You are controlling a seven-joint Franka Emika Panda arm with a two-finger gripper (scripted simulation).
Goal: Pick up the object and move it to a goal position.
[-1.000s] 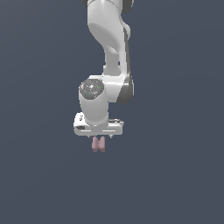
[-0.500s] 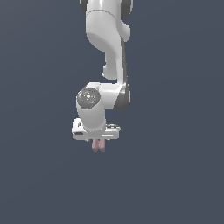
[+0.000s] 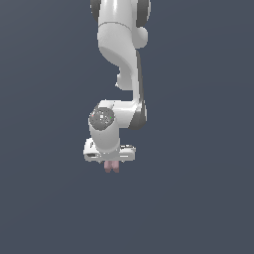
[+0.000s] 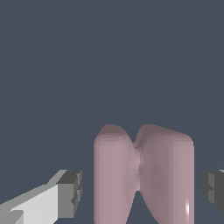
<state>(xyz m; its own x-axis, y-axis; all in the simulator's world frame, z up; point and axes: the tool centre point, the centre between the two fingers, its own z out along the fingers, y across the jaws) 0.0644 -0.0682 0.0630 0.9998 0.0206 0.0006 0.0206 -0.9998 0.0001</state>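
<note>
Exterior view coverage shows the white, jointed Panda arm [image 3: 121, 74] reaching down from the top of the frame, with the white gripper [image 3: 112, 167] at its lower end and the small pale pink, two-lobed object [image 3: 112, 167] protruding just beneath the gripper body. Wrist view, read left to right: a grey-tipped white finger [image 4: 65, 194] stands apart from the object's near lobe; the object [image 4: 142, 175], pinched at its middle, occupies the centre; a second grey fingertip [image 4: 213, 186] sits at the far edge, also with a visible gap to the nearer lobe. The jaws therefore appear spread on either side of the object and not pressed against it, though contact below the frame edge cannot be ruled out. Risk assessment: if the hold is as loose as it appears, the object is likely to slip or rotate during transport. No goal marker is visible, so placement error cannot be judged. No containers appear in either view.
</note>
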